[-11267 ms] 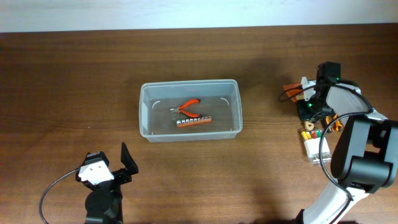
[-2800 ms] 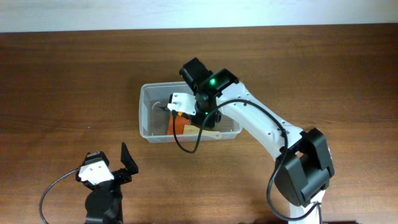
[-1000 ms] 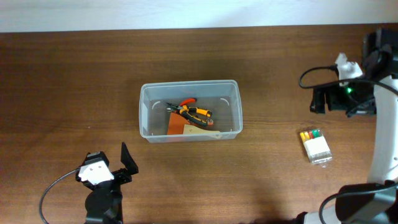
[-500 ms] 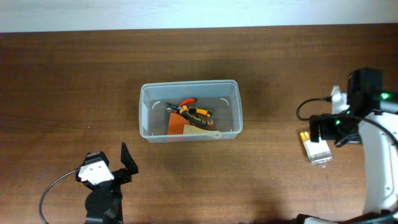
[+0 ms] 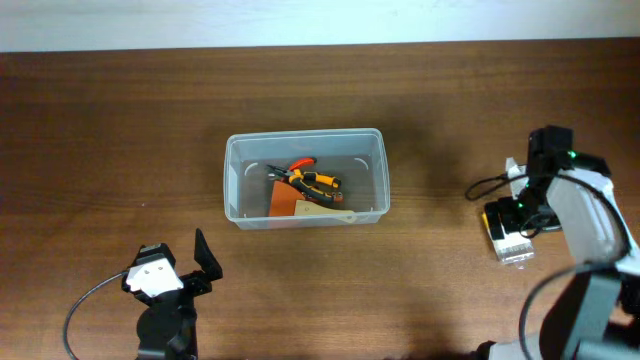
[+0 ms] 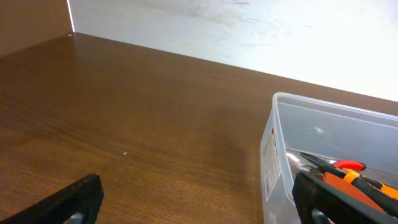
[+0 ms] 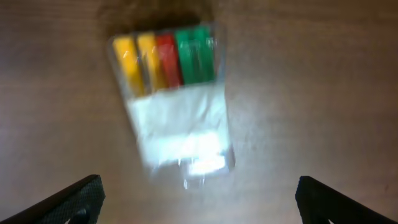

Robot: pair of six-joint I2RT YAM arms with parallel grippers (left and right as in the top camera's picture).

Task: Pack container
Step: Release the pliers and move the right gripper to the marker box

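Note:
The container [image 5: 232,182], a clear plastic tub, stands mid-table with orange-handled pliers [image 5: 312,180] and an orange pack [image 5: 284,204] inside. Its near wall [image 6: 273,163] and the pliers [image 6: 356,178] show at the right of the left wrist view. My left gripper [image 5: 176,262] rests open near the front left, apart from the tub, with nothing between its fingers [image 6: 199,205]. My right gripper [image 5: 516,212] hovers open over a small clear case of coloured bits [image 5: 508,240] at the right. In the right wrist view the blurred case [image 7: 175,106] lies just ahead of the wide-spread gripper [image 7: 199,208].
A black cable [image 5: 486,186] loops beside the right wrist. The right arm's base link [image 5: 585,310] rises at the front right corner. A pale wall [image 5: 320,22] borders the table's far edge.
The right arm has swung from the far right edge down and inward, and now sits over the small case. The tub, its contents and the left arm have not moved.

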